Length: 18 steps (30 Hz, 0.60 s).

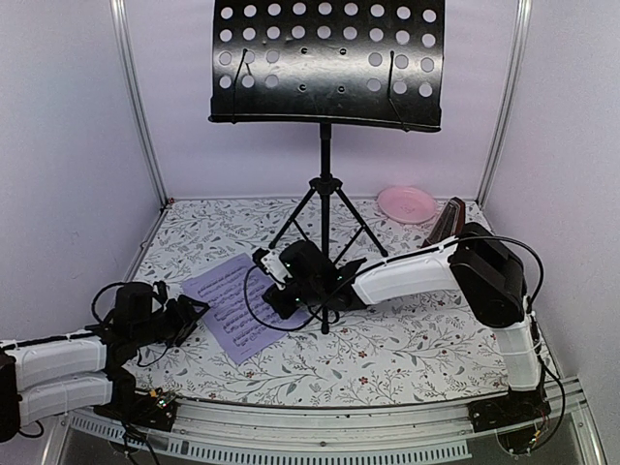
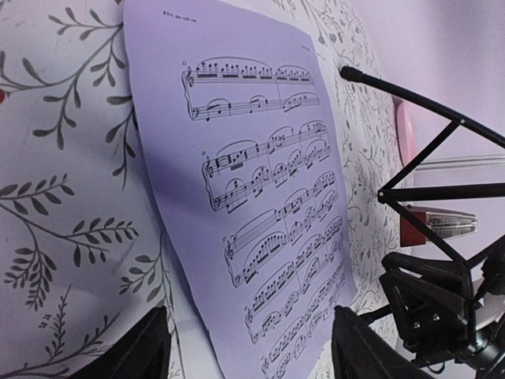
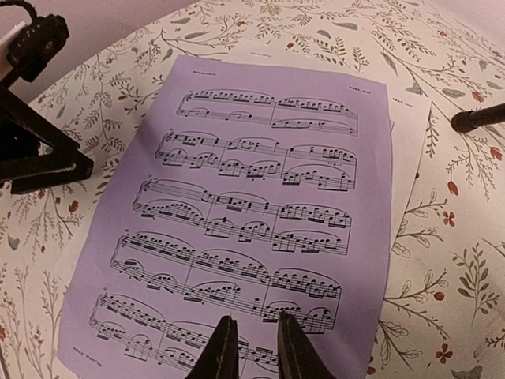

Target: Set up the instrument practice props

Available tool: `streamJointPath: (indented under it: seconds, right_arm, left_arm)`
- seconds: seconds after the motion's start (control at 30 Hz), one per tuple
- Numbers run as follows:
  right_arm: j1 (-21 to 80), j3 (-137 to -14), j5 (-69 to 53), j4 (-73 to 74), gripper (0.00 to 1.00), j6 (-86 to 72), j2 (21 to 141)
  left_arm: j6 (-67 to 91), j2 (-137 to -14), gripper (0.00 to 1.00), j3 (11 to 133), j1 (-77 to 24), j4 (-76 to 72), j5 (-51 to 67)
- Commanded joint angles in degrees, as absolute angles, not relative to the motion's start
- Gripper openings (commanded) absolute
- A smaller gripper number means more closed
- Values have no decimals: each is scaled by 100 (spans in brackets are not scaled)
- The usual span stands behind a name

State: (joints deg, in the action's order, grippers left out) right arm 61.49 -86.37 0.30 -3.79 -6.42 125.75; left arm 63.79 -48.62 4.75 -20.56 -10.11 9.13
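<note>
Sheet-music pages [image 3: 260, 197]: limp, light, best lifted by an edge.
Right gripper [image 3: 254, 341] is nearly pressed together at page edge, hold unclear; left gripper [image 2: 245, 339] is spread.

Two pages [image 3: 260, 213], one stand [image 1: 326, 63], metronome [image 2: 454, 221], plate [image 1: 406, 203]

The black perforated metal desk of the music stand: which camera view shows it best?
The top external view: most of the black perforated metal desk is seen there, on its pole above the thin black tripod legs. The left wrist view shows only parts of those legs; the right wrist view shows only one leg tip.
</note>
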Motion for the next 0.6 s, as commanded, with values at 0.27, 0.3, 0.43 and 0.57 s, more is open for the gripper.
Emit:
streamJointPath:
  seconds: [0.27, 0.3, 0.43, 0.57]
  right_arm:
    - [6174, -9113, 371, 169, 8, -519, 13202]
    - [6176, -9114, 363, 168, 8, -514, 13232]
    - [6178, -9112, 296, 172, 6, -503, 13295]
    - [6178, -9106, 244, 176, 6, -492, 13341]
  left_arm:
    - [6516, -5271, 71, 303, -1970, -1715, 1144]
    - [6519, -5313, 71, 306, -1970, -1750, 1155]
    - [6512, -5482, 71, 323, -1974, -1928, 1192]
    - [6511, -5662, 71, 316, -1969, -2104, 1213]
